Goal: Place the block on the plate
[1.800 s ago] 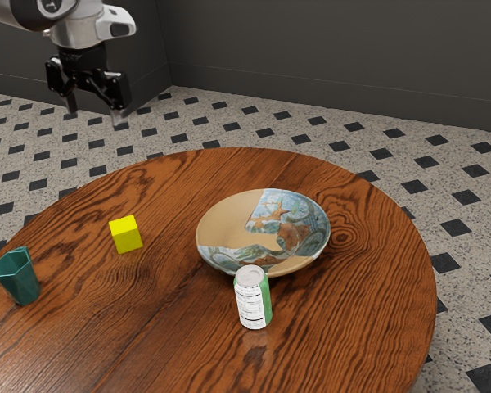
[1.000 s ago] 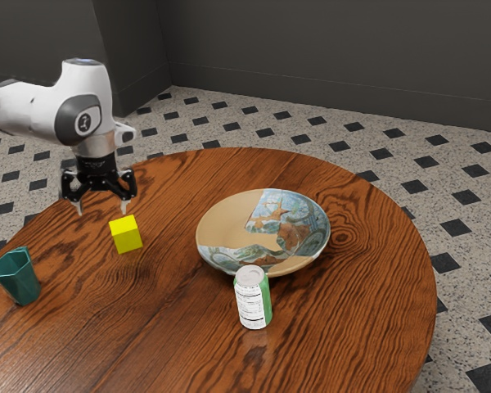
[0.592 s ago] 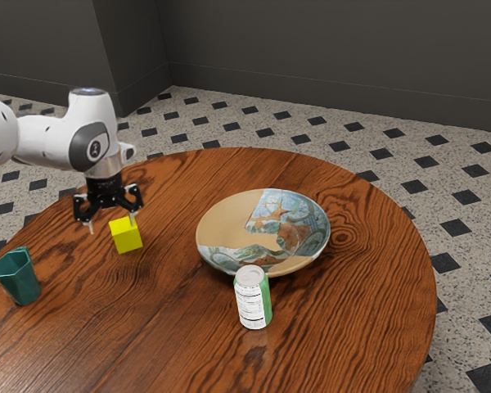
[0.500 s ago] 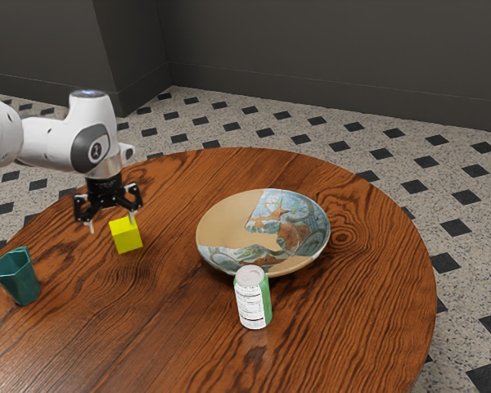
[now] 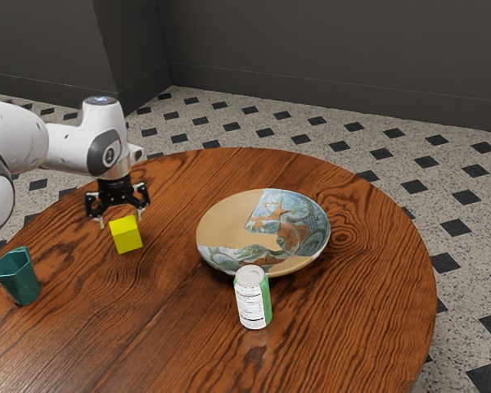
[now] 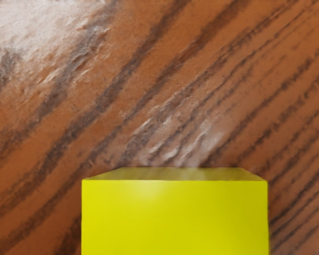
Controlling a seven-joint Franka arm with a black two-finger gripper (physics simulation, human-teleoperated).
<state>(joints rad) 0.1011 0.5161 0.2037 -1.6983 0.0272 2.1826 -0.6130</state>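
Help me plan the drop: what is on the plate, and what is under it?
Nothing rests on the plate. Beneath it is the table, its covered patch hidden; the can blocks some rim.

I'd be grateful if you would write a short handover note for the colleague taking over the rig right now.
Claw: open, low at the yellow block, not gripping it.
Block: on the wooden table, between the teal cup and the patterned plate in the exterior view.
Plate: on the table, nothing on it; the drink can stands close by its rim.
Done: claw brought to the block.
Left: grip the block, lift it, set it on the plate, release.
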